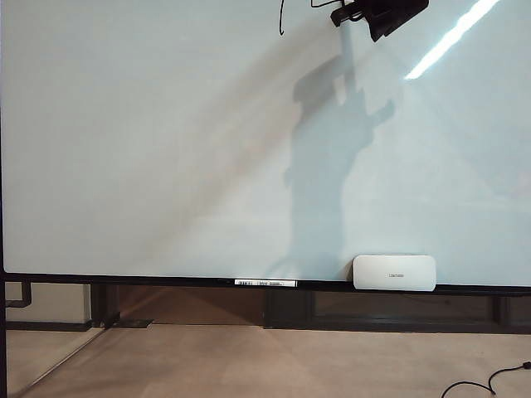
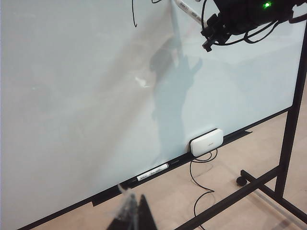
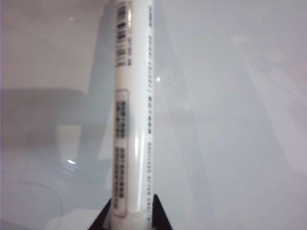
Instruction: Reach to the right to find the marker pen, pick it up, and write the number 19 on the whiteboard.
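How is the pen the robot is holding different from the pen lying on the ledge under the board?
The held marker pen is gripped in the right pincer and points at the whiteboard high up, near the black strokes; the spare pen lies flat on the bottom rail, untouched. The held one is in use; the spare rests near the white eraser. Both are white with dark printing.

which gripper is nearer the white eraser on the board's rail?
Right. The left gripper sits about as high, but farther to the left of the eraser; the right gripper, holding a marker, is high up the whiteboard.
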Controlling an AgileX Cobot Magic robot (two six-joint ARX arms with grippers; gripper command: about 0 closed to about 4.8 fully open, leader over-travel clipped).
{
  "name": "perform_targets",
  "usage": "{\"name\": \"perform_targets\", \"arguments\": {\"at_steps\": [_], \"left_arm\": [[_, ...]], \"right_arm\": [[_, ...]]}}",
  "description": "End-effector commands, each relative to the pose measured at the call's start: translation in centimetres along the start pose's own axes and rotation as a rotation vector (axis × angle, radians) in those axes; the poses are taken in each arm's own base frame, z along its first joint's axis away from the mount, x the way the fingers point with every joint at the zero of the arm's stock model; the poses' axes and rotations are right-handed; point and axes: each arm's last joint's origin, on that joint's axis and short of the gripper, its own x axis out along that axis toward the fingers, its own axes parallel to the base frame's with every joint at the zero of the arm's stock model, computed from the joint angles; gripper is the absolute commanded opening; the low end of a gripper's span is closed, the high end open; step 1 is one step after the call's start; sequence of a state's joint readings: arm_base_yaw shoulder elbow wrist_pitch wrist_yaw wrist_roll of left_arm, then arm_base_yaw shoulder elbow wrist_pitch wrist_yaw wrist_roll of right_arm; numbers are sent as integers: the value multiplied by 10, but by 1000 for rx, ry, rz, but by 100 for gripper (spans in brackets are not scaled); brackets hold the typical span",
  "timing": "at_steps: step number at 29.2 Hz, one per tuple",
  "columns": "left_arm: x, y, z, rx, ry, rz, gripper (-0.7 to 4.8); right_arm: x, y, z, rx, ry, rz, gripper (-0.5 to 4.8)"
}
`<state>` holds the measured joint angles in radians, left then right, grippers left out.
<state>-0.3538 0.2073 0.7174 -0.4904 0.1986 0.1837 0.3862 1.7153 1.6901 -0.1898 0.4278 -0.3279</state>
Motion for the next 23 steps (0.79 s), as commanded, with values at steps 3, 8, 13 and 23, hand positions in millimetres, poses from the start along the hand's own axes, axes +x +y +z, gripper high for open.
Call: {"name": "perform_targets", "arguments": {"at_steps": [3, 8, 13, 23], "left_arm": [[-1, 0, 2, 7, -16, 3, -5], [-1, 0, 2, 7, -17, 3, -5], [-1, 0, 3, 8, -23, 4, -5], [-1, 0, 3, 5, -23, 3, -5]], "right_arm": [[-40, -24, 29, 70, -140, 21, -5], [-56, -36, 44, 103, -258, 36, -5], [-43, -28, 37, 81, -212, 57, -5], [-28, -18, 32, 78, -207, 59, -5]]}}
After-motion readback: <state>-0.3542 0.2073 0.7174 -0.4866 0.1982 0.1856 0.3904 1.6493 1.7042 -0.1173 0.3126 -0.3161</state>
